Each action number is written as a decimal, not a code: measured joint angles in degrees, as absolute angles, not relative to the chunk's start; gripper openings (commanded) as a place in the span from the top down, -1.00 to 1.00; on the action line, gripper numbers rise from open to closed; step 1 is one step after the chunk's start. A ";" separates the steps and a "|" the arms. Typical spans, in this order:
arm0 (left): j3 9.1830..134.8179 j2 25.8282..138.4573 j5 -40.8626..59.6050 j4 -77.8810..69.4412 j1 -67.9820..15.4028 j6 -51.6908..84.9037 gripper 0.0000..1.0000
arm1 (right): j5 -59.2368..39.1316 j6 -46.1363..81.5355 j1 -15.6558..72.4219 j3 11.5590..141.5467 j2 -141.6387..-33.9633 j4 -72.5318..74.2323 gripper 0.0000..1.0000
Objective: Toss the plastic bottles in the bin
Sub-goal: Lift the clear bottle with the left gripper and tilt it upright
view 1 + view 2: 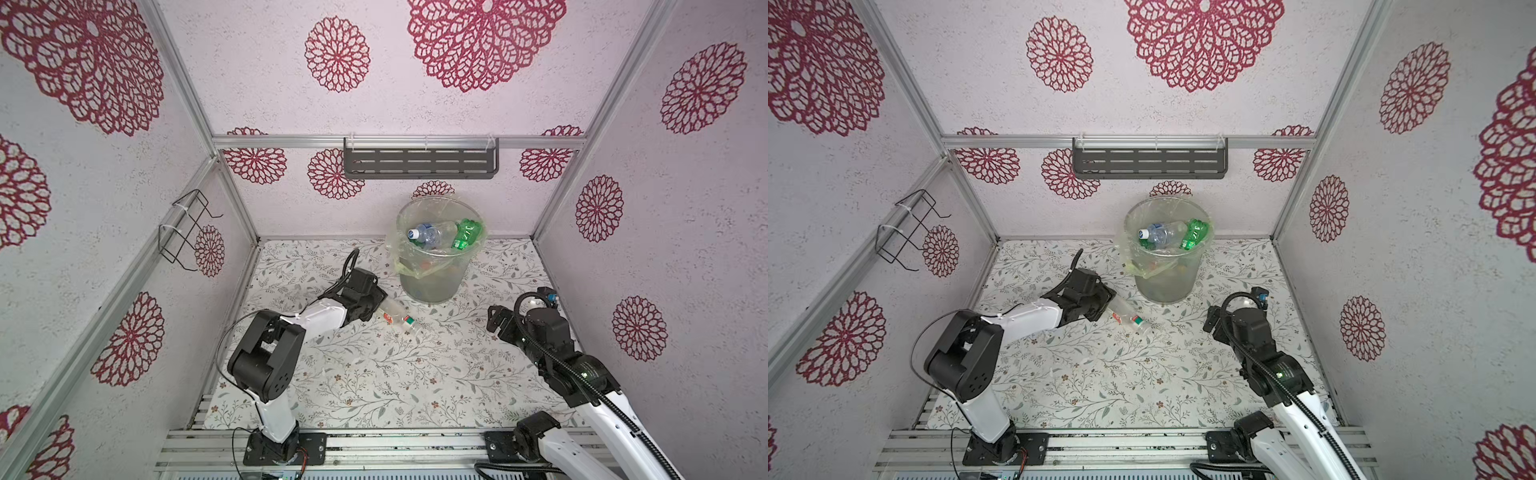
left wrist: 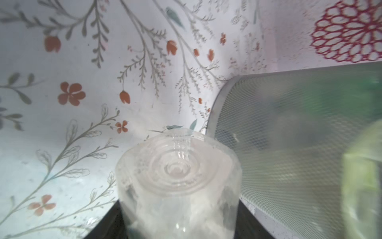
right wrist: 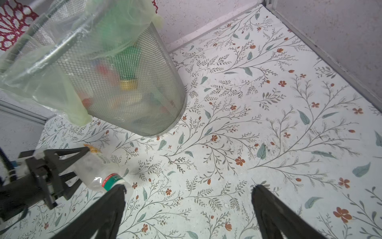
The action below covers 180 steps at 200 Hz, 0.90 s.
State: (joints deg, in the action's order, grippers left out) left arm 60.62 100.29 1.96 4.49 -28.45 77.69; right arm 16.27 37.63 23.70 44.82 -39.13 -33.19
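Clear plastic bottle (image 1: 397, 316) with a red-and-green label lies on the floral table (image 1: 374, 374), at 7 o'clock of the bin (image 1: 440, 291) — the left gripper (image 1: 380, 305) pinches its base end. At the bin's 4 o'clock the right gripper (image 1: 494, 320) hangs, claw spread wide. Topmost in the bin — a white-capped bottle (image 1: 428, 235) and a green bottle (image 1: 467, 235).

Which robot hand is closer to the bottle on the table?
Left. The left gripper clamps the clear bottle at its base; the right gripper is open, apart, off to its right.
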 measured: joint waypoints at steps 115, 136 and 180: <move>58.94 81.49 9.69 10.20 -20.43 65.76 -0.01 | 16.25 38.28 23.66 40.07 -39.90 -31.99 -0.98; 58.98 77.30 11.18 11.79 -18.68 63.44 -0.01 | 16.27 38.63 23.66 39.62 -39.90 -31.99 -0.98; 58.37 69.69 13.82 14.20 -14.20 59.96 0.00 | 16.27 39.16 23.66 39.59 -40.03 -31.94 -0.98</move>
State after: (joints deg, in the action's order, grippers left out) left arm 58.37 69.69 13.82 14.20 -14.20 59.96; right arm 16.27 39.16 23.66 39.59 -40.03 -31.94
